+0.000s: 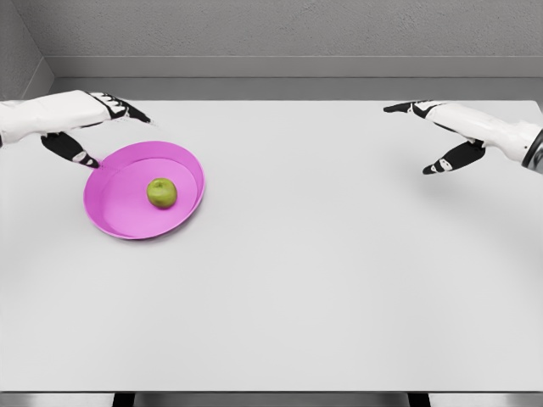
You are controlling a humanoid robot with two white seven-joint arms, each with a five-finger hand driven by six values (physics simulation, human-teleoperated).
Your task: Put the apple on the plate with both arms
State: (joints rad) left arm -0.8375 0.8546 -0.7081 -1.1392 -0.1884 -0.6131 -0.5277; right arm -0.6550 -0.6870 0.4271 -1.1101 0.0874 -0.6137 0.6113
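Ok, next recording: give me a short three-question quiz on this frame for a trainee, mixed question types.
1. True or false: the apple lies on the bare table, outside the plate.
2. Which robot hand is nearer the plate? A) left robot hand B) right robot hand
3. Fill in: the plate's colour is ____.

Key: 1. False, the apple sits inside the plate. 2. A, its thumb reaches the plate's far-left rim, while the right robot hand hovers far off over the table's right side, holding nothing. 3. Pink.
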